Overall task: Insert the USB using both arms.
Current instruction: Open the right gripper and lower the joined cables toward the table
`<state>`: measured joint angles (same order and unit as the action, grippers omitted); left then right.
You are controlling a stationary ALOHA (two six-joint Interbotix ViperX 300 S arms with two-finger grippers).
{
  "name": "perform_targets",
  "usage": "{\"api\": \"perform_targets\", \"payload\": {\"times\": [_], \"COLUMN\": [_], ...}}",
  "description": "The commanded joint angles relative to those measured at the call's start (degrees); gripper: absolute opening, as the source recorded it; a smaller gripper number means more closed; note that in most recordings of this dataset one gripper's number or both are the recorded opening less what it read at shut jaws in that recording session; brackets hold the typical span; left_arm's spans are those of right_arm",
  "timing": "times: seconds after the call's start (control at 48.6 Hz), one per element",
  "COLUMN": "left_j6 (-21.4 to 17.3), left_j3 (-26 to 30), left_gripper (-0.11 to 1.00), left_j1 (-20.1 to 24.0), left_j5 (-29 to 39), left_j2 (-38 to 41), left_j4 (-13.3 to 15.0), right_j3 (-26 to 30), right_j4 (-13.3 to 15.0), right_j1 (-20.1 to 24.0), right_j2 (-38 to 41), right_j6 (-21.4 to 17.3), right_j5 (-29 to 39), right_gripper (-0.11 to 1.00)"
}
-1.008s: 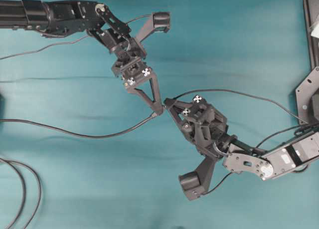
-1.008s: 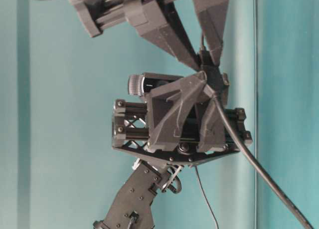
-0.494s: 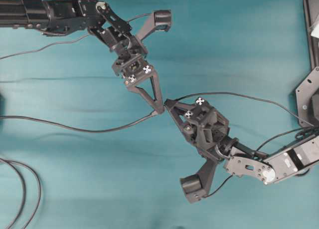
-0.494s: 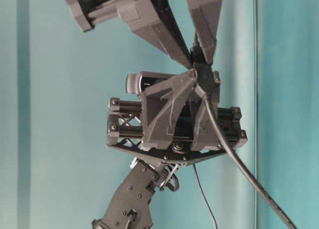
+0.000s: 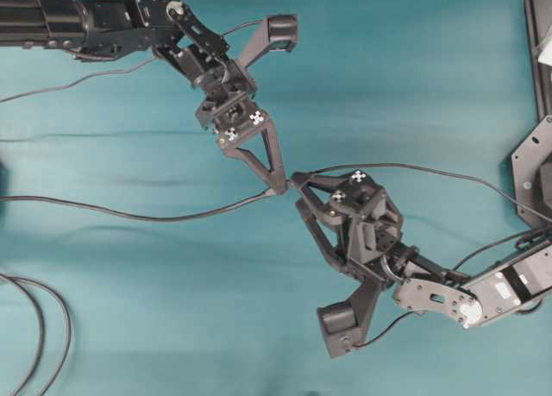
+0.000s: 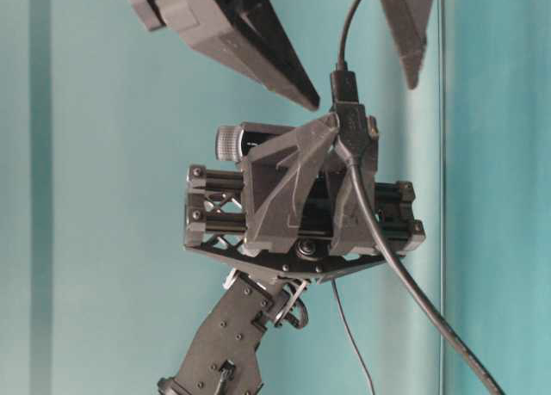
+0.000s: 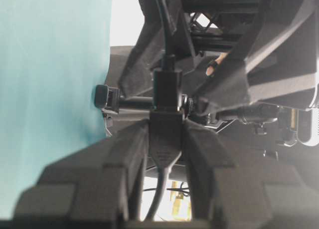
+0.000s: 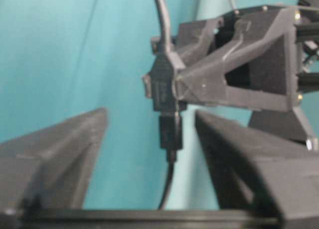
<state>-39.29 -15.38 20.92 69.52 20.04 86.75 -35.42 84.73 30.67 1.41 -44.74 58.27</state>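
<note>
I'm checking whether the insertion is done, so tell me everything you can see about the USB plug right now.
The USB is a short black plug body ending a thin dark cable, now joined end to end with the black socket; no metal tip shows. The left pincer clamps the socket. The right pincer stands open, its fingers apart from the plug.

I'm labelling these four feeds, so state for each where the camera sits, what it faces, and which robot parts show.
Overhead: above the teal table, looking down; both arms, left end effector, right end effector.
Table-level: low, facing the left end effector and the joined plug.
Left wrist: between its own fingers, toward the right arm.
Right wrist: between its spread fingers, toward the left.
Shared: the plug joint.
</note>
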Motion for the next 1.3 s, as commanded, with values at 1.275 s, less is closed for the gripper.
{"api": "perform_targets", "payload": {"times": [1.275], "left_j6": [25.05], "left_j3": [2.29], "left_gripper": [0.26], "left_j1": [-16.88], "left_j5": [-33.84], "left_j2": [0.79], "left_j4": [-64.86], "right_j3": [6.42], "right_j4": [-17.40], "right_j1": [9.32], "right_j2": [-11.16], "right_j6": [-34.54], "right_j5": [12.22], "right_gripper": [0.73]}}
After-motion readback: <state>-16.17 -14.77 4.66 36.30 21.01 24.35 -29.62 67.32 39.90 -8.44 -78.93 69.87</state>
